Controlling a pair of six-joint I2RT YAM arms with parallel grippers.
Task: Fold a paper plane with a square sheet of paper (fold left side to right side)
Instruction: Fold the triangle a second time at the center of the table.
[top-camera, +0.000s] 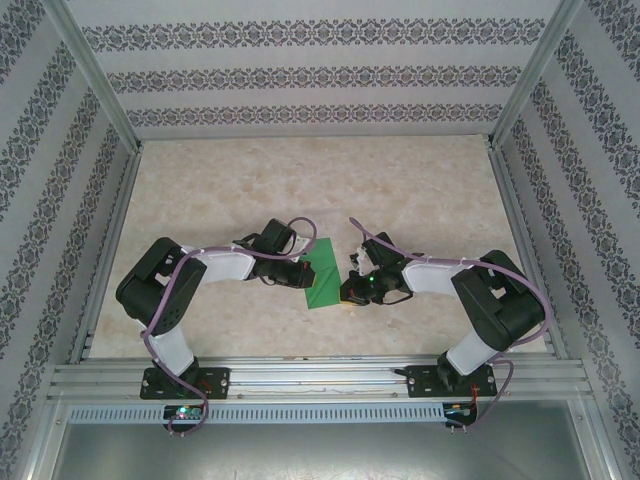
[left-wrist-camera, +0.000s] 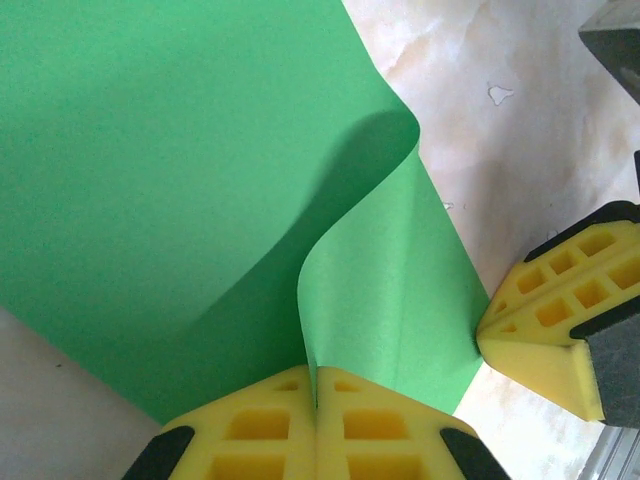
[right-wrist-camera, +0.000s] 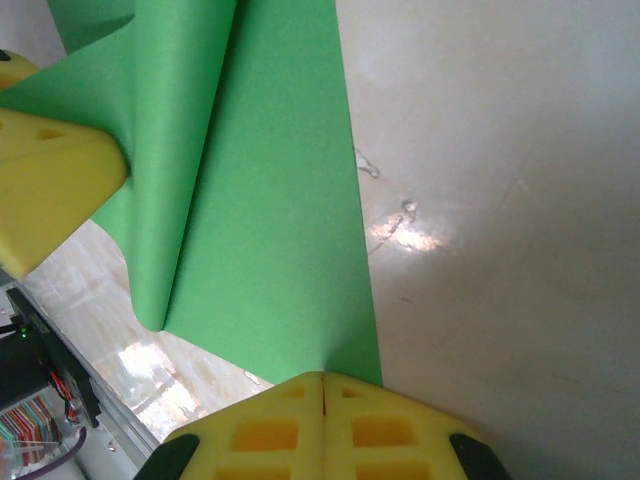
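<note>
The square sheet of paper (top-camera: 322, 272) lies near the centre of the table (top-camera: 300, 170), between both arms; the top view gives its place but not its curl. The left wrist view shows the left gripper (left-wrist-camera: 316, 400), pads pressed together, pinching a raised, curled edge. The right wrist view shows the right gripper (right-wrist-camera: 322, 385), likewise closed, nipping the sheet's opposite edge.

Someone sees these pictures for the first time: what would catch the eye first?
The bright green sheet stands out at the middle of the pale marbled table, between the two arms. The left gripper, yellow fingers shut, pinches part of it up into a curling flap. The right gripper, also shut, meets the sheet from the other side.
</note>
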